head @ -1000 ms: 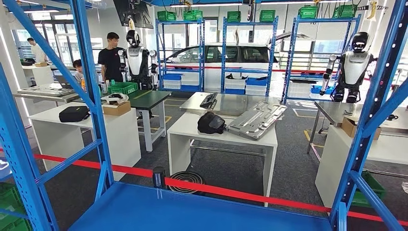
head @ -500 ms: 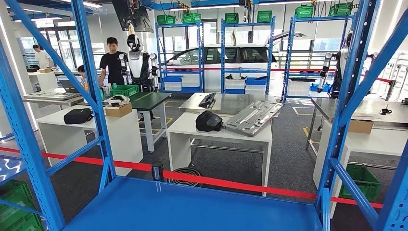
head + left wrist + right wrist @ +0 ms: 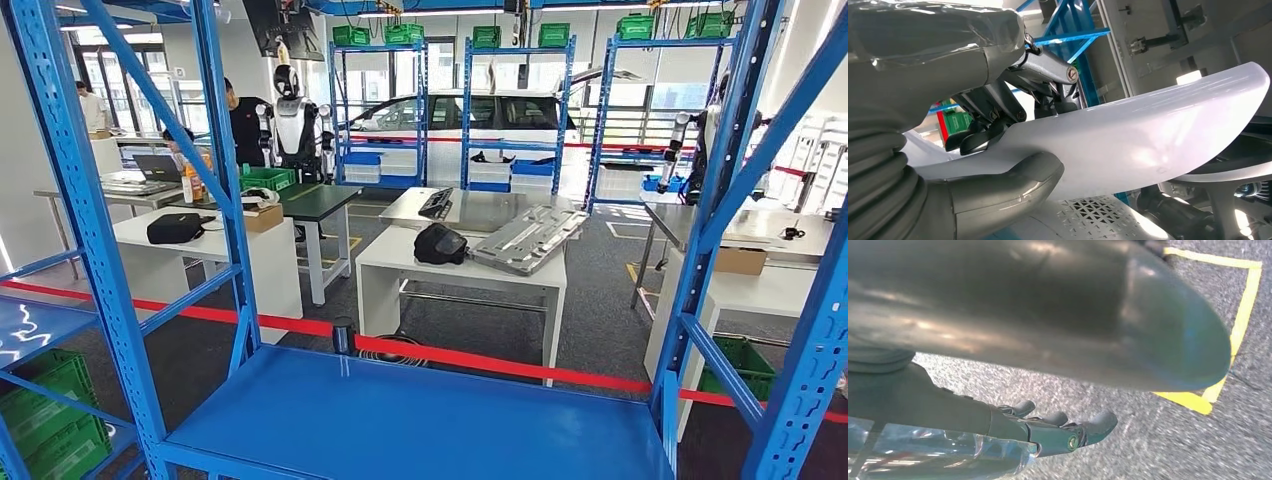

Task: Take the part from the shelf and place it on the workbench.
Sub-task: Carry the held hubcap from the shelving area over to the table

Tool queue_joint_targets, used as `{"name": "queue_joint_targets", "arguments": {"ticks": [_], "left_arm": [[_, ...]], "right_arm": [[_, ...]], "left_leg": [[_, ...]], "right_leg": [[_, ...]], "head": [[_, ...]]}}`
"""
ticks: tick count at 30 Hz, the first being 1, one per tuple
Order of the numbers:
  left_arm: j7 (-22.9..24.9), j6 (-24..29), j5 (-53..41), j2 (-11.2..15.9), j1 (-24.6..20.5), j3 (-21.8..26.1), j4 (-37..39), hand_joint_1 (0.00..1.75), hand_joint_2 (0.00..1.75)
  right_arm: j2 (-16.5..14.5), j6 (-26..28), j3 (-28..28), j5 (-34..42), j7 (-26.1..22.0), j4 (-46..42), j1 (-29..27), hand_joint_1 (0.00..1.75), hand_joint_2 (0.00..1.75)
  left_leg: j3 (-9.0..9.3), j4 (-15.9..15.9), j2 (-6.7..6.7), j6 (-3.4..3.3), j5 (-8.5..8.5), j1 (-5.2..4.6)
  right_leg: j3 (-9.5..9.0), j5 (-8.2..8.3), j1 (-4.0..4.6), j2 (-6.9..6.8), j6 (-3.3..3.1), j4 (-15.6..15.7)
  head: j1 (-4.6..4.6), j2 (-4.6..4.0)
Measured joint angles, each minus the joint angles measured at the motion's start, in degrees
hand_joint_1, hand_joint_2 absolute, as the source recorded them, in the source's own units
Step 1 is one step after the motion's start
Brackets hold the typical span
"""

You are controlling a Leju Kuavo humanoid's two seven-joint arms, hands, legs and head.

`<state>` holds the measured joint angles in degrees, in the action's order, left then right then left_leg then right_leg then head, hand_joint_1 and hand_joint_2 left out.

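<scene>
Blue steel shelf [image 3: 420, 420] frames my forward view, its smooth flat deck bare; the whole scene has swung since a second ago, so my head turned. A glossy white curved part [image 3: 1148, 135], broad and smooth like a shell, sits clamped in my left robot hand [image 3: 998, 150]. My right robot hand [image 3: 1048, 430] hangs over speckled grey floor [image 3: 1158, 440], fingers loosely apart, holding nothing.

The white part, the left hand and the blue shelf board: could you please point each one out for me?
white part [image 3: 1158, 130], left wrist view, its broad glossy face.
left hand [image 3: 998, 150], left wrist view, where the fingers meet the part.
blue shelf board [image 3: 420, 410], head view, its bare top.
</scene>
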<state>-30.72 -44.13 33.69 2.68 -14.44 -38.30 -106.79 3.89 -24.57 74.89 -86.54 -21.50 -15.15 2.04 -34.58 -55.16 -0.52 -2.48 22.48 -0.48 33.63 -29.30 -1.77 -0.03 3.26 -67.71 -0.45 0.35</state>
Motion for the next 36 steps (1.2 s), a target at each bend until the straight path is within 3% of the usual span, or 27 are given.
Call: {"name": "queue_joint_targets", "arguments": {"ticks": [1, 2, 3, 4, 6, 7, 8, 11, 12, 13, 14, 16, 18, 20, 22, 23, 25, 26, 27, 28, 29, 31, 32, 34, 36], "left_arm": [[0.0, 0.0, 0.0, 0.0, 0.0, 0.0, -0.1, 1.75, 1.75], [0.1, 0.0, -0.1, 0.0, -0.1, 0.0, -0.2, 1.75, 1.75], [0.1, 0.0, -0.1, 0.0, -0.2, 0.0, -0.3, 1.75, 1.75], [0.1, 0.0, -0.1, 0.0, -0.3, 0.1, -0.4, 1.75, 1.75], [0.2, 0.0, -0.1, 0.0, -0.4, 0.1, -0.5, 1.75, 1.75], [0.2, 0.0, -0.1, 0.1, -0.4, 0.2, -0.5, 1.75, 1.75], [0.2, 0.0, -0.1, 0.1, -0.4, 0.2, -0.5, 1.75, 1.75], [0.7, 0.0, 0.0, 0.1, -0.4, 0.4, -0.5, 1.75, 1.75], [1.0, 0.0, 0.1, 0.1, -0.4, 0.4, -0.5, 1.75, 1.75], [1.3, 0.1, 0.2, 0.1, -0.5, 0.4, -0.5, 1.75, 1.75], [1.5, 0.2, 0.3, 0.1, -0.6, 0.4, -0.5, 1.75, 1.75], [2.1, 0.5, 0.3, 0.0, -1.0, 0.3, -0.6, 1.75, 1.75], [2.7, 0.6, 0.3, -0.2, -1.5, 0.4, -0.9, 1.75, 1.75], [3.4, 0.7, 0.4, -0.4, -1.7, 0.4, -1.3, 1.75, 1.75], [3.8, 0.7, 0.7, -0.5, -2.0, 0.3, -1.4, 1.75, 1.75], [4.0, 0.6, 0.9, -0.5, -2.2, 0.3, -1.3, 1.75, 1.75], [4.0, 0.3, 1.2, -0.5, -2.6, 0.1, -1.2, 1.75, 1.75], [4.0, 0.2, 1.3, -0.5, -2.7, 0.0, -1.0, 1.75, 1.75], [4.0, 0.1, 1.4, -0.5, -2.7, -0.1, -0.8, 1.75, 1.75], [4.0, 0.0, 1.5, -0.5, -2.7, -0.2, -0.6, 1.75, 1.75], [4.0, -0.1, 1.5, -0.4, -2.7, -0.3, -0.3, 1.75, 1.75], [4.0, -0.1, 1.5, -0.4, -2.8, -0.5, -0.1, 1.75, 1.75], [4.0, -0.1, 1.6, -0.4, -3.0, -0.6, -0.1, 1.75, 1.75], [4.0, -0.1, 1.5, -0.4, -3.3, -0.7, 0.0, 1.75, 1.75], [4.0, -0.1, 1.5, -0.4, -3.5, -0.8, 0.0, 1.75, 1.75]], "right_arm": [[0.1, 0.0, 0.0, 0.0, -0.1, 0.1, 0.2, 0.00, 0.00], [0.1, 0.0, 0.0, 0.0, -0.2, 0.1, 0.3, 0.00, 0.00], [0.2, 0.0, -0.1, 0.0, -0.2, 0.2, 0.4, 0.00, 0.00], [0.2, 0.0, -0.1, 0.0, -0.3, 0.3, 0.5, 0.00, 0.00], [0.3, 0.0, -0.1, 0.0, -0.3, 0.5, 0.4, 0.00, 0.00], [0.3, 0.0, -0.1, 0.0, -0.3, 0.5, 0.4, 0.00, 0.00], [0.3, 0.0, -0.1, 0.0, -0.4, 0.6, 0.4, 0.00, 0.00], [0.3, 0.1, -0.1, 0.1, -0.8, 0.9, 0.5, 0.00, 0.00], [0.3, 0.2, -0.1, 0.3, -0.9, 0.9, 0.6, 0.00, 0.00], [0.3, 0.4, -0.1, 0.4, -1.0, 1.0, 0.6, 0.00, 0.00], [0.2, 0.9, -0.1, 0.5, -1.1, 1.0, 0.7, 0.00, 0.00], [0.0, 2.5, -0.1, 0.7, -1.2, 1.0, 0.9, 0.00, 0.00], [-0.6, 4.9, -0.1, 1.2, -1.3, 0.7, 1.1, 0.00, 0.00], [-1.2, 6.0, -0.1, 2.0, -1.4, 0.1, 1.1, 0.00, 0.00], [-1.4, 3.8, -0.1, 2.9, -1.4, -0.3, 0.9, 0.00, 0.00], [-1.4, 1.9, -0.1, 3.6, -1.4, -0.3, 0.7, 0.00, 0.00], [-0.8, -1.9, 0.0, 5.0, -1.2, -0.1, 0.2, 0.00, 0.00], [-0.4, -3.3, 0.1, 5.5, -1.0, 0.1, 0.1, 0.00, 0.00], [0.0, -4.2, 0.3, 5.9, -0.7, 0.2, 0.0, 0.00, 0.00], [0.3, -4.9, 0.4, 6.1, -0.5, 0.4, 0.0, 0.00, 0.00], [0.7, -5.3, 0.5, 6.3, -0.3, 0.5, -0.1, 0.00, 0.00], [1.2, -5.8, 0.7, 6.4, -0.1, 0.9, -0.2, 0.00, 0.00], [1.4, -5.9, 0.7, 6.5, -0.1, 1.0, -0.2, 0.00, 0.00], [1.7, -6.0, 0.9, 6.6, -0.1, 1.3, -0.2, 0.00, 0.00], [1.8, -6.2, 1.0, 6.7, -0.1, 1.5, -0.3, 0.00, 0.00]], "left_leg": [[-0.92, -0.7, -0.03, 0.29, -0.32, -0.01], [-1.58, -1.3, -0.05, 0.60, -0.60, -0.06], [-1.99, -1.7, -0.09, 0.92, -0.91, -0.11], [-2.23, -1.9, -0.11, 1.26, -1.29, -0.10], [-2.55, -2.2, -0.01, 1.94, -1.71, 0.13], [-2.92, -2.8, 0.13, 2.31, -0.80, 0.29], [-3.54, -4.6, 0.25, 2.65, 1.32, 0.45], [-5.96, -15.0, 0.36, 3.43, 9.83, 0.81], [-6.19, -18.0, 0.37, 3.48, 10.64, 0.86], [-5.65, -19.4, 0.38, 3.42, 10.14, 0.88], [-4.07, -18.6, 0.41, 3.23, 8.65, 0.87], [1.85, -11.5, 0.58, 2.35, 6.48, 0.64], [7.65, -3.0, 0.67, 1.51, 7.36, 0.21], [9.41, 0.3, 0.64, 1.01, 7.99, -0.28], [8.60, 0.9, 0.47, 0.35, 6.50, -0.23], [7.93, 1.3, 0.37, -0.01, 5.58, -0.13], [6.13, 1.5, 0.26, -0.42, 3.86, -0.12], [5.11, 1.5, 0.23, -0.49, 3.05, -0.18], [4.07, 1.4, 0.16, -0.45, 2.26, -0.24], [3.01, 1.2, 0.05, -0.37, 1.51, -0.24], [1.83, 0.9, -0.05, -0.21, 0.84, -0.18], [-0.48, -0.3, -0.15, 0.28, -0.17, -0.06], [-1.48, -1.0, -0.16, 0.59, -0.51, -0.07], [-2.56, -2.1, -0.20, 1.17, -1.12, -0.23], [-2.92, -2.4, -0.23, 1.74, -1.82, -0.11]], "right_leg": [[-3.17, -0.06, -0.04, 0.03, 0.08, 4.5], [-5.55, -0.66, -0.01, 0.09, -0.23, 8.1], [-6.92, -1.48, 0.08, 0.18, -0.70, 10.6], [-7.23, -1.96, 0.33, 0.26, -1.22, 11.5], [-6.26, -1.34, 0.34, 0.17, -2.26, 11.2], [-5.81, -0.84, 0.30, 0.07, -2.76, 11.2], [-5.23, -0.22, 0.21, -0.05, -3.28, 11.2], [-3.06, 1.83, 0.39, -0.19, -3.95, 11.1], [-2.22, 2.54, 0.48, -0.20, -3.94, 11.1], [-1.36, 3.24, 0.59, -0.21, -3.89, 11.0], [-0.49, 3.91, 0.72, -0.20, -3.82, 11.0], [0.80, 5.11, 0.93, -0.12, -3.62, 11.0], [1.37, 6.17, 1.00, -0.06, -3.11, 11.0], [1.55, 7.25, 0.79, -0.07, -2.31, 11.4], [2.04, 7.16, 0.69, -0.07, -1.89, 11.1], [2.66, 5.69, 0.73, -0.05, -2.01, 9.8], [4.70, 0.33, 0.70, -0.01, -2.54, 3.9], [5.70, -2.04, 0.65, 0.00, -2.53, -0.1], [6.34, -3.17, 0.60, -0.01, -2.17, -3.6], [6.30, -2.93, 0.53, -0.01, -1.54, -5.8], [5.19, -1.60, 0.41, -0.02, -0.75, -5.8], [0.02, 0.59, 0.05, -0.03, 0.36, 0.2], [-3.19, 0.23, 0.06, 0.05, 0.30, 4.8], [-6.57, -1.69, 0.24, 0.15, -0.62, 10.6], [-6.17, -1.78, 0.34, 0.09, -1.82, 11.1]], "head": [[0.06, 0.01], [0.05, 0.01], [0.03, 0.02], [0.01, 0.01], [-0.04, -0.01], [-0.11, -0.02], [-0.16, -0.02], [-0.39, -0.02], [-0.46, -0.03], [-0.47, -0.03], [-0.52, -0.03], [-0.55, -0.01], [-0.50, 0.01], [-0.51, 0.01], [-0.56, -0.01], [-0.47, -0.02], [-0.28, -0.03], [-0.15, -0.03], [-0.10, -0.03], [-0.06, -0.02], [-0.03, -0.02], [0.04, 0.00], [0.07, 0.01], [0.05, 0.02], [-0.04, 0.00]]}}
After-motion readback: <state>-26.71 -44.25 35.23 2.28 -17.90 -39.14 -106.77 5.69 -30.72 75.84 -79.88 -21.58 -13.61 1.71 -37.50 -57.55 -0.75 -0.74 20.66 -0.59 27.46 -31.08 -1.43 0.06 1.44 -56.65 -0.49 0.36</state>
